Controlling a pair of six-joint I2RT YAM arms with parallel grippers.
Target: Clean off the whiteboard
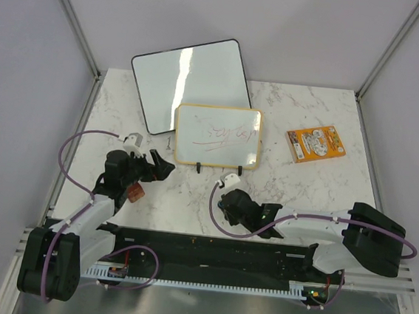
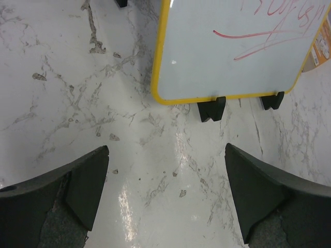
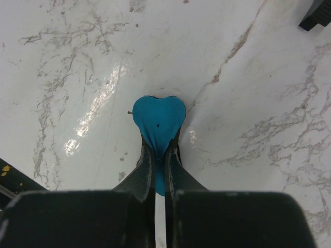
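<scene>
Well, the whiteboard (image 1: 217, 135) with the yellow frame stood near the middle of the table (image 1: 302, 196) with red scribbles (image 1: 225, 134) on it, and its top left corner overlapped the big black-framed board (image 1: 180, 76) at its 11 o'clock. At its 6 o'clock the right gripper (image 3: 160, 155) was pinched tight on a blue heart-shaped piece (image 3: 159, 121). At its 8 o'clock the left gripper (image 2: 165, 155) was wide open and held nothing, and an orange pack (image 1: 315, 143) lay at its 3 o'clock.

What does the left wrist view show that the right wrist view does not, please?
Only the left wrist view: the whiteboard with red scribbles, ahead of the open left tool. Only the right wrist view: the right tool shut on a blue heart. Both: the marble table.
</scene>
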